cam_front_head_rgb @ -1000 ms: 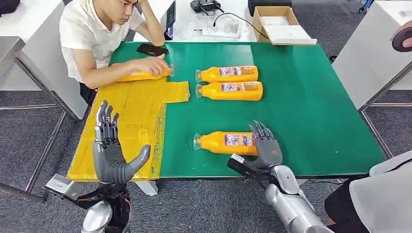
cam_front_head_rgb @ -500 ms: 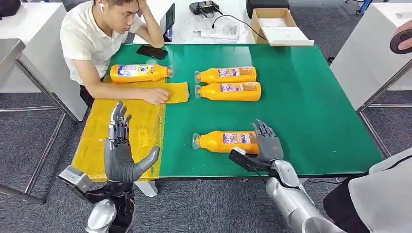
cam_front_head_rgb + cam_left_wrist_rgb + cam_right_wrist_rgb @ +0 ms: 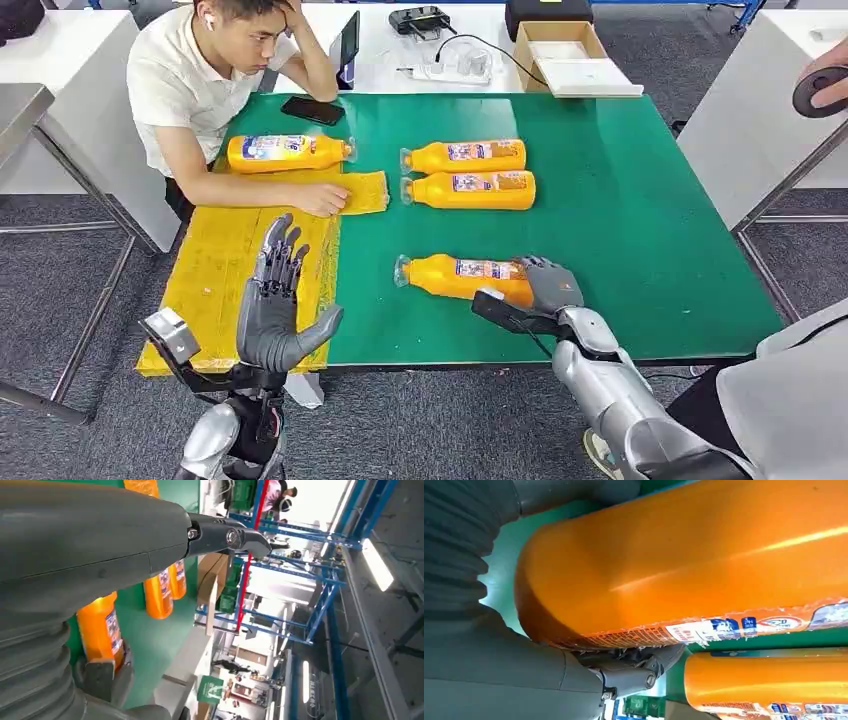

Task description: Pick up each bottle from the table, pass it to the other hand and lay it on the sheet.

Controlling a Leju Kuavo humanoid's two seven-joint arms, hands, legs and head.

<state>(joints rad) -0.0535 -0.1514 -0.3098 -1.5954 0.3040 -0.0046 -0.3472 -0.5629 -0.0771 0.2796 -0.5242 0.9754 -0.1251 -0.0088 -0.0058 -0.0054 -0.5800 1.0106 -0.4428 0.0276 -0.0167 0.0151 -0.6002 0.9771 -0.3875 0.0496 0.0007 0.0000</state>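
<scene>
1. Head view: the right hand (image 3: 550,285) grips the near bottle (image 3: 462,277), which lies on the green table (image 3: 640,230); the left hand (image 3: 275,305) is raised, fingers spread wide, over the yellow sheet (image 3: 225,270).
2. Right wrist view: the fingers (image 3: 634,672) wrap the bottle's base.

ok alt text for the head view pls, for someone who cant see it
The robot's right hand wraps the base of an orange bottle lying on a green table, while its left hand is raised open over a yellow sheet. Three more bottles lie farther back, and a seated person rests a hand on the sheet.
</scene>
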